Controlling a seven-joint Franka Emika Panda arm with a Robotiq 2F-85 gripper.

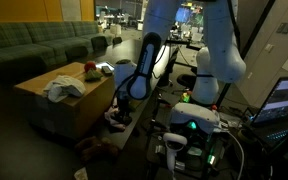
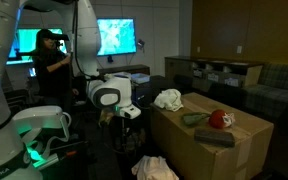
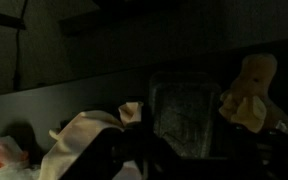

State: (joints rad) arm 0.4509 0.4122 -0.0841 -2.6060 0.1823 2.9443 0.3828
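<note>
My gripper (image 1: 121,112) hangs low beside the cardboard box (image 1: 39,103), close to the table, and shows in both exterior views (image 2: 124,117). In the dim wrist view a dark grey rectangular object (image 3: 184,112) fills the gap between the jaws, and the gripper (image 3: 184,135) looks shut on it. A tan plush toy (image 3: 250,85) lies just right of it and a pale cloth (image 3: 79,140) to its left. The fingers themselves are lost in shadow.
On the box (image 2: 199,145) lie a white cloth (image 2: 167,98), a green item (image 2: 192,119), a red toy (image 2: 218,119) and a dark item (image 2: 216,138). More cloth (image 2: 154,168) lies on the table. A person (image 2: 52,60) stands behind; a sofa (image 1: 34,45) is beyond the box.
</note>
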